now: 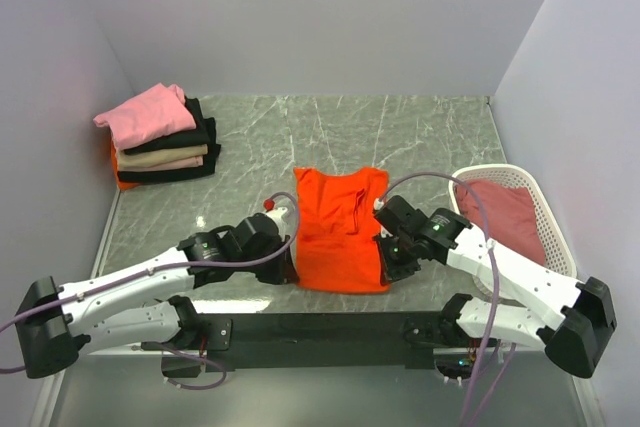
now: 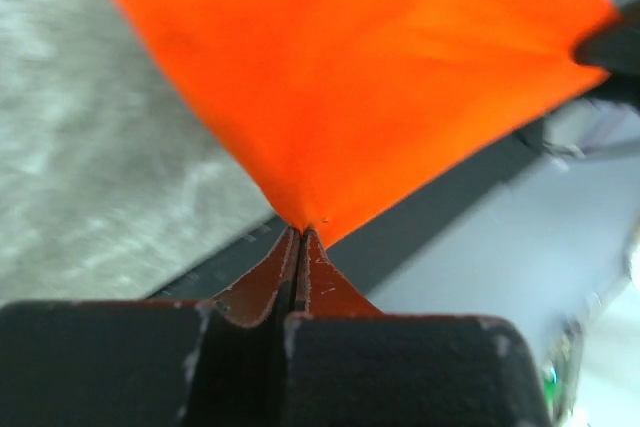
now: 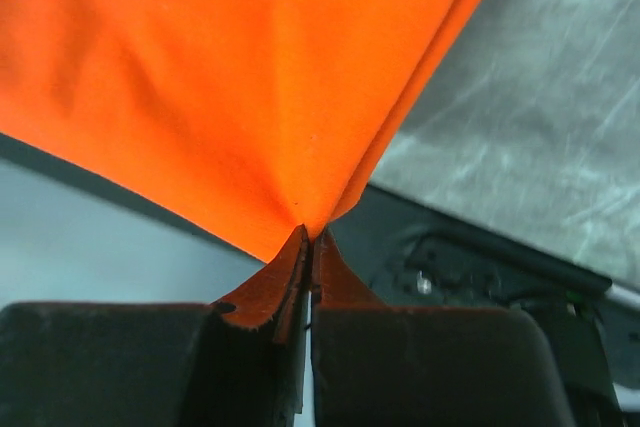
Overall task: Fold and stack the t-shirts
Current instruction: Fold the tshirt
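A bright orange t-shirt (image 1: 339, 232) lies in a long narrow shape at the table's front middle. My left gripper (image 1: 291, 269) is shut on its near left corner. The cloth (image 2: 360, 77) rises taut from the fingertips in the left wrist view. My right gripper (image 1: 386, 265) is shut on its near right corner, and the cloth (image 3: 230, 77) fans out from the fingertips in the right wrist view. A stack of folded t-shirts (image 1: 160, 135), pink on top, then black and beige, sits at the back left. A dusty rose-red shirt (image 1: 503, 215) lies in the basket.
The white lattice basket (image 1: 548, 209) stands at the right edge. Grey walls close the table on left, back and right. A black bar (image 1: 320, 325) runs along the near edge between the arm bases. Marbled table surface (image 1: 400, 132) lies behind the orange shirt.
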Motion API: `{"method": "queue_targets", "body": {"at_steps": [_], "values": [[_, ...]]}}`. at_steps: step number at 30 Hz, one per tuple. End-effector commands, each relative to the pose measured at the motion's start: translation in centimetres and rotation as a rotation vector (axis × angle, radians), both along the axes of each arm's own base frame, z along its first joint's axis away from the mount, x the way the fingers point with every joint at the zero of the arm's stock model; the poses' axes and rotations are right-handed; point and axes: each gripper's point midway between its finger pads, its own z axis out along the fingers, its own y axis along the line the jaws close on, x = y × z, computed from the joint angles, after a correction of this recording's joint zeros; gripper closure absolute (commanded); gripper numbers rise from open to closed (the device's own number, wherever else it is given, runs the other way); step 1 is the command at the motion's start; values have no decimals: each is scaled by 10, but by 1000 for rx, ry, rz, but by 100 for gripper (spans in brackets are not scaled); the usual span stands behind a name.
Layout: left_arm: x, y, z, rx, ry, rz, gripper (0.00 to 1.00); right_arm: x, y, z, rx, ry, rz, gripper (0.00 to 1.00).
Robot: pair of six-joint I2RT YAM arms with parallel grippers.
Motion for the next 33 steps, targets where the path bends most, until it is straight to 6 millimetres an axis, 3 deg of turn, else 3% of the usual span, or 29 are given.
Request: {"method": "queue_targets", "body": {"at_steps": [1, 6, 9, 18, 24, 33], "values": [[-22, -11, 39, -106, 4, -151, 99, -19, -5, 28, 16, 30, 72, 100], [-33, -16, 64, -168, -6, -215, 99, -37, -8, 42, 52, 72, 132, 100], [-33, -19, 83, -231, -53, -232, 99, -33, -4, 57, 80, 37, 134, 100], [19, -32, 107, -270, -211, -14, 99, 24, 1, 81, 7, -170, 27, 100], [50, -35, 117, -265, -294, 93, 99, 60, -5, 84, -38, -241, -41, 100], [99, -41, 108, -233, -315, 139, 99, 108, -17, 88, -38, -305, -112, 100]]}}
